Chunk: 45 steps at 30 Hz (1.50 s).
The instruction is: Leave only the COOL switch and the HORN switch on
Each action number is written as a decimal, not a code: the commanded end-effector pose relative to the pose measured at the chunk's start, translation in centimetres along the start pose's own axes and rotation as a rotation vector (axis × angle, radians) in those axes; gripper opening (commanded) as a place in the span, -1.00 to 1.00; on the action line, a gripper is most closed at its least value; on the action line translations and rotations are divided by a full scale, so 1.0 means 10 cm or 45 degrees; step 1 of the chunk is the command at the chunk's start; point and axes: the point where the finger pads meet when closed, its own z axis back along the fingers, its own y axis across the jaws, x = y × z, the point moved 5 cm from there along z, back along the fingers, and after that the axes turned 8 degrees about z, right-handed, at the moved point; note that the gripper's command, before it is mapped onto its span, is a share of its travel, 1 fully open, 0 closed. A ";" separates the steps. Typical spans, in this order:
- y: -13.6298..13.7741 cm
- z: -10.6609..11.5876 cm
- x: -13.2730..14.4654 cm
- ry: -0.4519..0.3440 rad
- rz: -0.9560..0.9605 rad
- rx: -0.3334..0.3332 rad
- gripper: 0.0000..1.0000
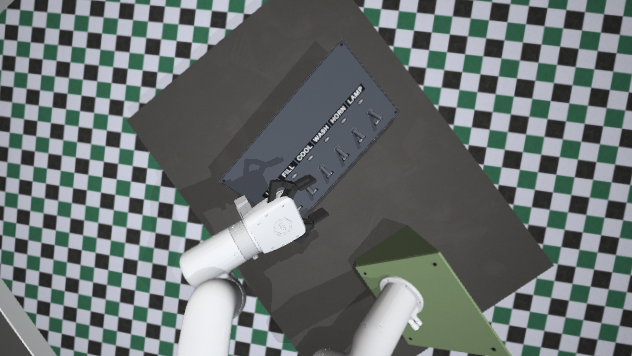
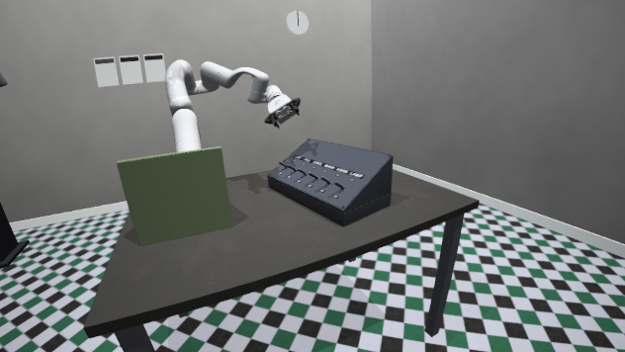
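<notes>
The dark grey sloped console (image 1: 320,90) (image 2: 368,170) stands on the table. It carries a row of six lever switches (image 2: 312,180). The labels FILL, COOL, WASH, HORN and LAMP show from above, while the arm hides the LIFT end. The COOL switch (image 1: 326,171) and the HORN switch (image 1: 357,135) look like the other levers, and I cannot tell which switches are on. My gripper (image 1: 312,201) (image 2: 283,115) is open and empty. It hangs well above the console's LIFT and FILL end, tilted down toward it.
A green upright panel (image 1: 405,250) (image 2: 175,193) stands on the dark table (image 1: 225,100) (image 2: 277,247) in front of the arm's base, left of the console. The table edges are close behind and to the right of the console.
</notes>
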 end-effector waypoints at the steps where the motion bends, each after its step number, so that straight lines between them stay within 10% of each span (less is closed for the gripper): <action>1: 0.01 0.32 -0.15 0.073 -0.260 -0.027 1.00; 12: -0.14 1.08 -0.58 0.302 -0.763 -0.180 1.00; 17: -0.36 1.59 -0.83 0.446 -1.031 -0.380 1.00; 21: -0.55 1.20 -0.70 0.541 -0.949 -0.611 1.00; 31: -0.80 0.75 -0.55 0.825 -0.891 -0.874 1.00; 45: -0.98 0.37 -0.39 1.264 -0.943 -0.966 1.00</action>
